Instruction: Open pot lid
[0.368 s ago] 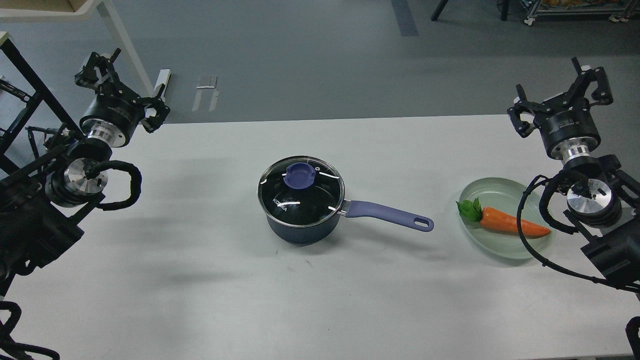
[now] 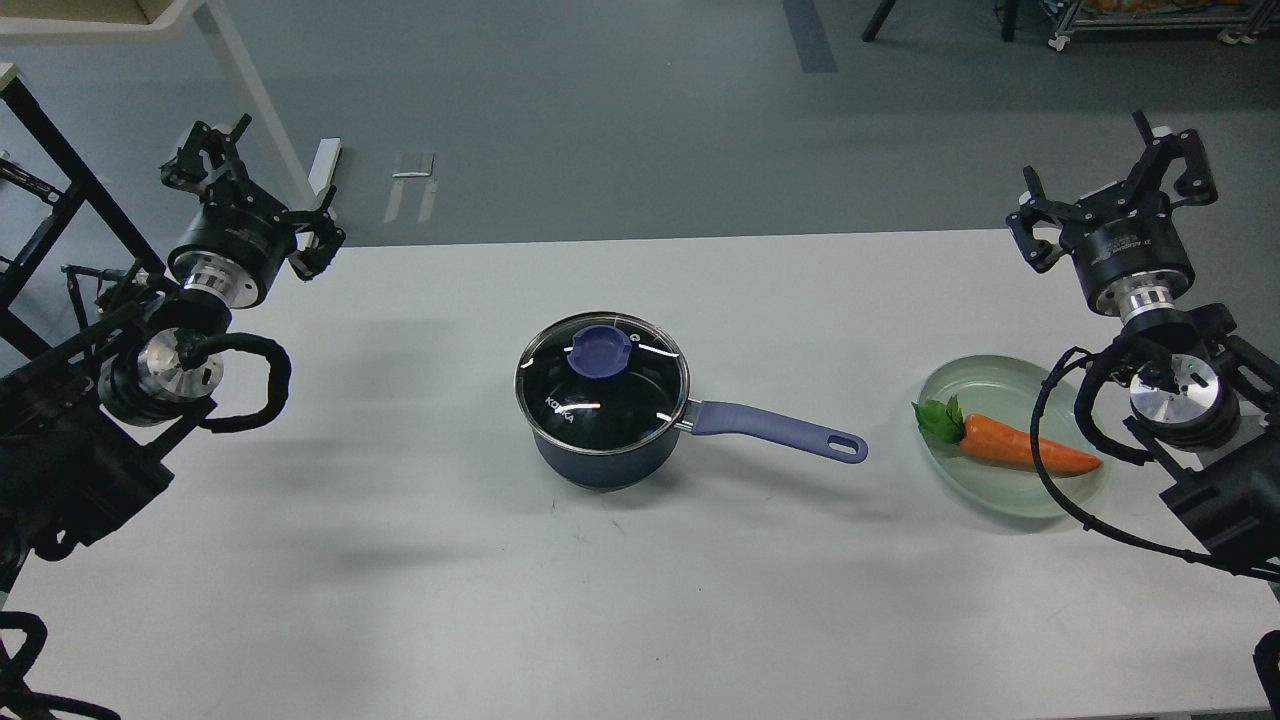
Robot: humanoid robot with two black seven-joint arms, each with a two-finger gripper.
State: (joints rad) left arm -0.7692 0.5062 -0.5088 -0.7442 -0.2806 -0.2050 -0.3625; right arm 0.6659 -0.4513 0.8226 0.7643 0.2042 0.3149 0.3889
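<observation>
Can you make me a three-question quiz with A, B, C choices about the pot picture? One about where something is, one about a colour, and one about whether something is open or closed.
1. Where is the carrot?
A. in the pot
B. on the green plate
C. on the floor

2. What colour is the lid's knob?
A. red
B. yellow
C. blue

3. Is the pot open?
A. no, the lid sits on it
B. yes, the lid lies on the table
C. yes, a gripper holds the lid

Answers: B, the carrot lies on the plate; C, the knob is periwinkle blue; A, the lid covers the pot.
</observation>
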